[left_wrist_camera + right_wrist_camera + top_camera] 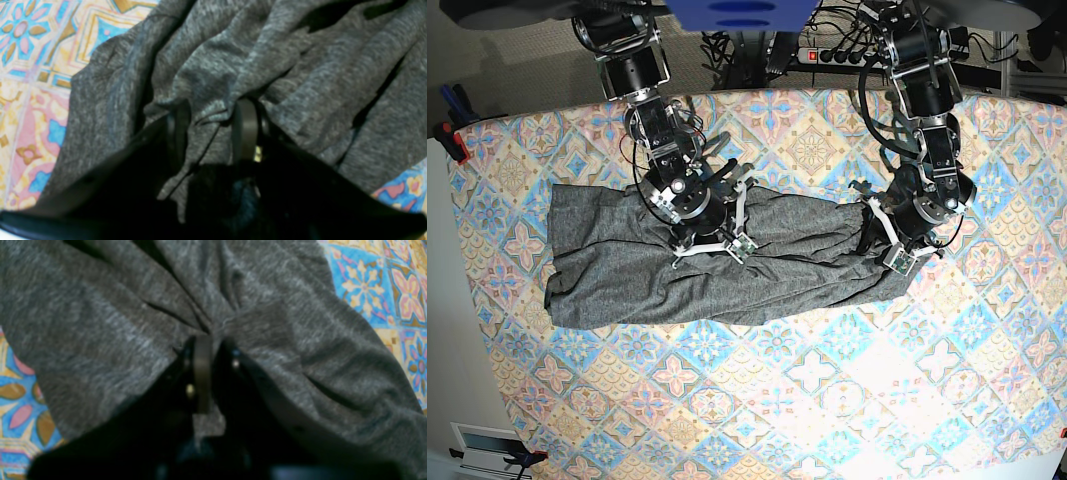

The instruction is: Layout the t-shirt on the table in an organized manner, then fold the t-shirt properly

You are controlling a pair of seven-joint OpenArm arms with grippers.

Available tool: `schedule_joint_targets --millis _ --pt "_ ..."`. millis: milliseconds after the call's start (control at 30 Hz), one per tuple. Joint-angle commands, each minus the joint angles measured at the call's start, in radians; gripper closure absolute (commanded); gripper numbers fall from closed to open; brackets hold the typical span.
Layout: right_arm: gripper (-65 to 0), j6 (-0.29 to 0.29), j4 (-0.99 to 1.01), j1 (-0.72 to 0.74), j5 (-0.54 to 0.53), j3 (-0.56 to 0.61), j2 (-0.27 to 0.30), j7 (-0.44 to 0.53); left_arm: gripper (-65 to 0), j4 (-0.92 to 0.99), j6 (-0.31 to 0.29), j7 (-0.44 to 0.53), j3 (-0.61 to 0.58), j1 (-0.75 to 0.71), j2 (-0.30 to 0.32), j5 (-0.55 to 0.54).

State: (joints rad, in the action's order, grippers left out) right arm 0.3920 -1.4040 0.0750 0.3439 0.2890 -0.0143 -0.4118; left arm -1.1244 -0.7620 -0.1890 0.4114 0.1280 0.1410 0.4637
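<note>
Wide table [847, 400] under a pastel diamond-tile cloth, filling the base view. Across its middle, the t-shirt [617, 270]: dark heather grey, spread lengthwise left to right, heavily wrinkled and bunched through the middle. At the shirt's right end, left gripper [213, 110], fingers [245, 128] partly closed with a ridge of grey knit pinched between them. Nearer the shirt's middle, right gripper [210, 346], jaws drawn close together around a gathered fold of the fabric, creases radiating from the grip.
</note>
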Motion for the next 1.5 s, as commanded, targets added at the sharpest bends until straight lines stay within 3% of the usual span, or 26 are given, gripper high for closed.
schedule_joint_targets --millis 0,300,667,1000,1467 --pt "-1.8 -0.005 -0.019 0.019 -0.004 -0.003 -0.005 0.021 -18.2 0.031 0.064 -0.211 -0.001 -0.015 0.009 0.208" --pt "0.0 -0.005 -0.110 0.018 -0.004 -0.012 -0.003 0.014 -18.2 0.031 0.064 -0.211 -0.001 -0.015 0.009 0.208" --pt "0.0 -0.005 -0.123 0.072 -0.004 -0.202 -0.003 0.020 -18.2 0.031 0.064 -0.211 -0.001 -0.017 0.010 0.208" --pt "0.0 -0.005 -0.030 0.173 -0.004 -0.574 0.010 0.023 -18.2 0.031 0.064 -0.211 -0.001 -0.021 0.012 0.208" --pt "0.0 -0.005 0.055 0.188 -0.006 -0.913 0.058 0.040 -18.2 0.031 0.064 -0.211 -0.001 -0.021 0.013 0.208"
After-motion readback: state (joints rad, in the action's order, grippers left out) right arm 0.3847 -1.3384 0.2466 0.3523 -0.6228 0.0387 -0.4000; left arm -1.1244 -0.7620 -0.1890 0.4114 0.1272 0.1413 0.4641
